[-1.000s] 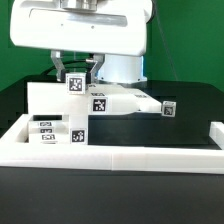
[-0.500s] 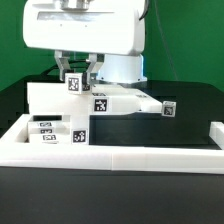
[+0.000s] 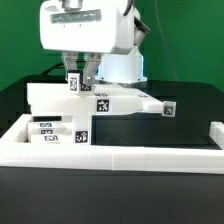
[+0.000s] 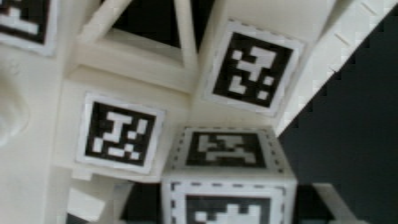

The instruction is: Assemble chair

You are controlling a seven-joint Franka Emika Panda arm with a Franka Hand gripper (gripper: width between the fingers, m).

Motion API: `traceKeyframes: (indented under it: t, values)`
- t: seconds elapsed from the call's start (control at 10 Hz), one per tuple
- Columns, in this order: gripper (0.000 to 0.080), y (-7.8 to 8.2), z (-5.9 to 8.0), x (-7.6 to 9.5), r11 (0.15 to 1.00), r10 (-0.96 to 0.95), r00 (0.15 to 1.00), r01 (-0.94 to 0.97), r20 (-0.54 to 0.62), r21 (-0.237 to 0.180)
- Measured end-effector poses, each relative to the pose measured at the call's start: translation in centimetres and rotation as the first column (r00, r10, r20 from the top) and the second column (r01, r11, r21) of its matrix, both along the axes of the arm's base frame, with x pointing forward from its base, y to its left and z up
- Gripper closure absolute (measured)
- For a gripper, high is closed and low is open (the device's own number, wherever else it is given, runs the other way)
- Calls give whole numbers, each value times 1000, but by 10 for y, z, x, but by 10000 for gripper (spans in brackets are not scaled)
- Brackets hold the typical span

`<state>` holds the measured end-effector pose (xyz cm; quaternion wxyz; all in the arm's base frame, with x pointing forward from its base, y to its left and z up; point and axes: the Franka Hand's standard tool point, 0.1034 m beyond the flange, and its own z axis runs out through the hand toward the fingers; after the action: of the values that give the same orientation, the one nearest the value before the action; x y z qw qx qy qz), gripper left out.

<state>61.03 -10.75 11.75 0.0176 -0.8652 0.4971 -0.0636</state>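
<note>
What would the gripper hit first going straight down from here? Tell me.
Most likely the flat white piece just below the tagged chair part in the gripper, which points down at it. The jaws are closed on the tagged part, so it would reach the flat white piece beneath first.

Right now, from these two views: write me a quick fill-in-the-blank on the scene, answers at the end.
1. The backdrop behind the arm is ___.
2. The table under the chair parts is ___.
3. The chair parts themselves are all ___.
4. The tags on them are black-and-white and ___ in shape.
Missing words: green; black; white; square.
</note>
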Motion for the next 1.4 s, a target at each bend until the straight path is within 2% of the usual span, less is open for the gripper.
traceKeyframes:
  t: [0.5,0.7,0.9,1.1,1.4]
  values:
    - [511,3,0,1,956,-289,957,288,5,50]
    - [511,4,-1,1,938,-342,940,341,3,58]
    - [185,4,-1,1,958,-282,960,281,4,49]
    - [159,5,-3,3,979,-200,980,200,5,32]
    - [151,5,-3,3,999,44,999,-44,1,0]
